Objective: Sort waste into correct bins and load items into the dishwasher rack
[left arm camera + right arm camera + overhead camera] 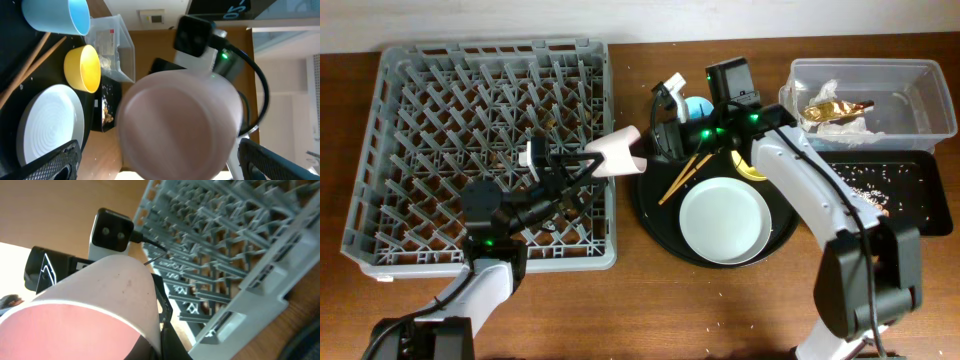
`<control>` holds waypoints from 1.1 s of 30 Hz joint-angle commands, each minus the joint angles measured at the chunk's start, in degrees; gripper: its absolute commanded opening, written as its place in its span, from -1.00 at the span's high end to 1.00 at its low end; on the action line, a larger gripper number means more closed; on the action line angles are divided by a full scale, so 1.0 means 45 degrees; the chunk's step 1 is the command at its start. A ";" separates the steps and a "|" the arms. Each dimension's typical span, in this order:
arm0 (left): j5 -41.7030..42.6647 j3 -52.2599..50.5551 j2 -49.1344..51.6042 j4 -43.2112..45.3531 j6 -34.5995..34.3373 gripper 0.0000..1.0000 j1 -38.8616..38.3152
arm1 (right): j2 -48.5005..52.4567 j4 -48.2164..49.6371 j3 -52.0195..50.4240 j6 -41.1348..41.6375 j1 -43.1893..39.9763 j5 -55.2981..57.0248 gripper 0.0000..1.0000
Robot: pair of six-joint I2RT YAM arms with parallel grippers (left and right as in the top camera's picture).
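The pink cup (620, 152) lies on its side in the air over the right edge of the grey dishwasher rack (470, 100). My right gripper (655, 135) is shut on its rim (100, 295). My left gripper (595, 165) is open, its fingers on either side of the cup's base (180, 125) without closing. The blue cup (698, 106), chopsticks (682, 175), white plate (724, 220) and yellow bowl (754, 166), partly hidden by my right arm, sit on the round black tray (655, 215). The clear tub (920, 75) holds the napkin and gold wrapper (835, 110).
The shallow black tray (910, 175) at the right holds scattered rice grains (865, 185). The rack (240, 255) fills the left half of the table. My right arm arches over the round tray's far side.
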 commanded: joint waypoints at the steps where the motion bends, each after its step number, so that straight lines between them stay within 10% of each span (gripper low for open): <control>1: 0.1180 0.0000 0.0019 0.0005 0.0418 -0.98 -0.0019 | 0.0899 0.0486 -0.0189 -0.0486 0.0053 -0.2254 0.92; 18: 0.3225 0.0000 0.0019 0.0379 0.1078 -0.65 0.0758 | 0.1661 -0.0952 -0.0233 -0.2191 0.0855 -0.2676 0.92; 24: 0.3288 0.0000 0.0019 0.0374 0.1083 0.25 0.0758 | 0.1661 -0.0952 -0.0233 -0.2429 0.1122 -0.2735 0.91; 26: 0.3215 0.0000 0.0019 0.0393 0.1088 0.40 0.0758 | 0.1661 -0.0947 -0.0228 -0.2526 0.1103 -0.2730 0.53; 28: 0.3259 0.0102 0.0019 0.2395 0.0957 0.49 0.1195 | 0.1661 -0.0855 -0.0228 -0.2521 0.0675 -0.2608 -0.91; 33: 0.3487 0.3196 0.0019 0.0481 0.2603 0.60 0.2463 | 0.1656 -0.1103 -0.0223 -0.2089 -0.1739 0.0432 -0.97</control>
